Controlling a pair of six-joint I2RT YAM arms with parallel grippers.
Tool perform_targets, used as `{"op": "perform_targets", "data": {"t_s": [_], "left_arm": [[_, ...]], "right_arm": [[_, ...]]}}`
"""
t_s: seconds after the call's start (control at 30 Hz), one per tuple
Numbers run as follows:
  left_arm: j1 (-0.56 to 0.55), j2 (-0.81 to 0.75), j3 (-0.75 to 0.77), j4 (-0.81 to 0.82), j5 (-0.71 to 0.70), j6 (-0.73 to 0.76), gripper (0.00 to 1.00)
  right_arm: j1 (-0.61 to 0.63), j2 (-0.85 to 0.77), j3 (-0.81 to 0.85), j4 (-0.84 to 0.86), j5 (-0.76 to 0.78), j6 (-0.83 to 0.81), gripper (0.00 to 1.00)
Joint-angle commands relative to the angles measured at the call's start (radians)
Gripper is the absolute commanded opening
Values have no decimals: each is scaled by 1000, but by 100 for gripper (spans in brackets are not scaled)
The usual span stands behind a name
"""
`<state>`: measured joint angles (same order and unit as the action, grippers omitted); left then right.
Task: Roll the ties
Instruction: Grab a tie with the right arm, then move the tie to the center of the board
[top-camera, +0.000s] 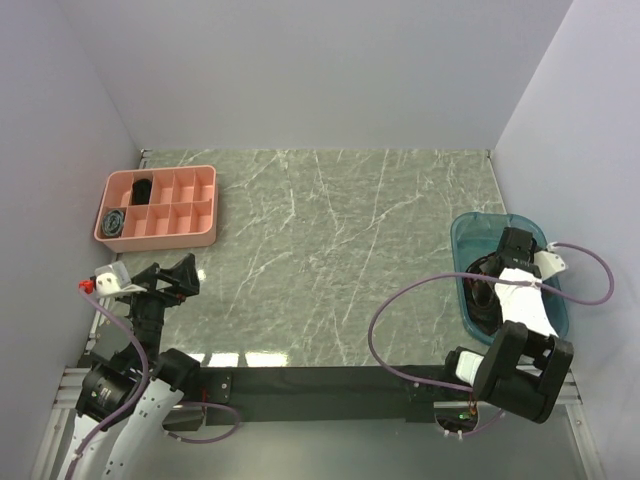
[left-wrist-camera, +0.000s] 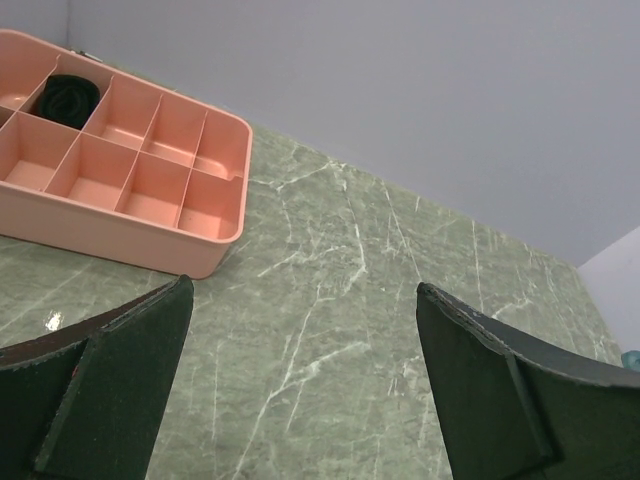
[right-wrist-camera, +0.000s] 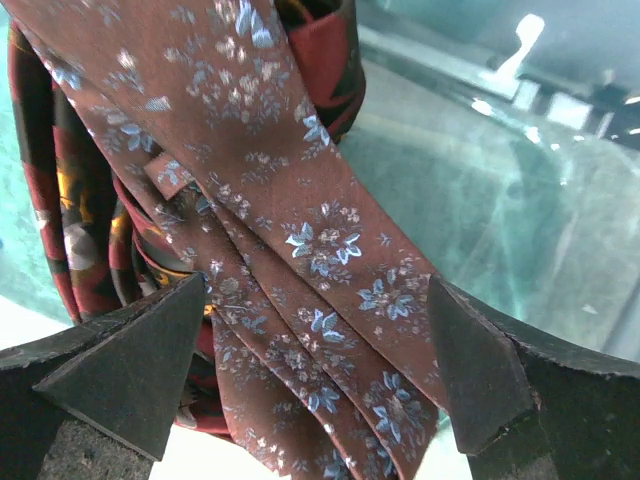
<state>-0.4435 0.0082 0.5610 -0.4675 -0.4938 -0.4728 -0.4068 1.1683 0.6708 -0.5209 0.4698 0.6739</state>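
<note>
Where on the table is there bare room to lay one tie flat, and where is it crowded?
The middle of the table is bare, from the pink tray at far left to the teal bin at right. It is crowded inside the bin, where the open right gripper hangs over the maroon ties. The open left gripper hovers near the tray's front.

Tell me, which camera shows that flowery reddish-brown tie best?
The right wrist view: the tie fills the frame, its blue flower pattern sharp. In the top view the right arm covers nearly all of it inside the teal bin. The left wrist view does not show it.
</note>
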Motion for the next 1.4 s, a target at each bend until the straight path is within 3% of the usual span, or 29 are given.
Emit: {"op": "perform_targets", "data": {"t_s": [0.0,0.1,0.2,0.23,0.3,0.33,0.43,0.6,0.9,1.1,1.37], "left_arm": [[-6,-74,4,35,0,20,99],[-8,-56,4,36,6,20,100],[-6,-36,4,36,9,19,99],[-8,-31,5,35,11,17,99],[-8,-19,5,36,12,17,99],[-8,-16,7,36,14,17,100],[-6,7,8,36,17,17,99],[-6,48,13,38,32,17,100],[-4,88,20,40,40,19,100],[5,88,22,36,38,17,99],[9,84,20,36,40,17,100]], "right_arm": [[-13,8,-26,94,-16,26,98],[-24,37,-42,120,-34,21,95],[-26,37,-46,130,-40,15,65],[-26,28,-48,130,-36,13,49],[-26,14,-47,125,-31,3,33],[-26,-8,-43,121,-30,0,19],[-24,-71,-27,99,-30,-4,0],[-17,-205,12,79,-48,-14,0],[91,-282,159,33,-59,-43,0],[325,-208,393,2,21,-97,0],[503,-24,711,88,-110,-230,0]]}}
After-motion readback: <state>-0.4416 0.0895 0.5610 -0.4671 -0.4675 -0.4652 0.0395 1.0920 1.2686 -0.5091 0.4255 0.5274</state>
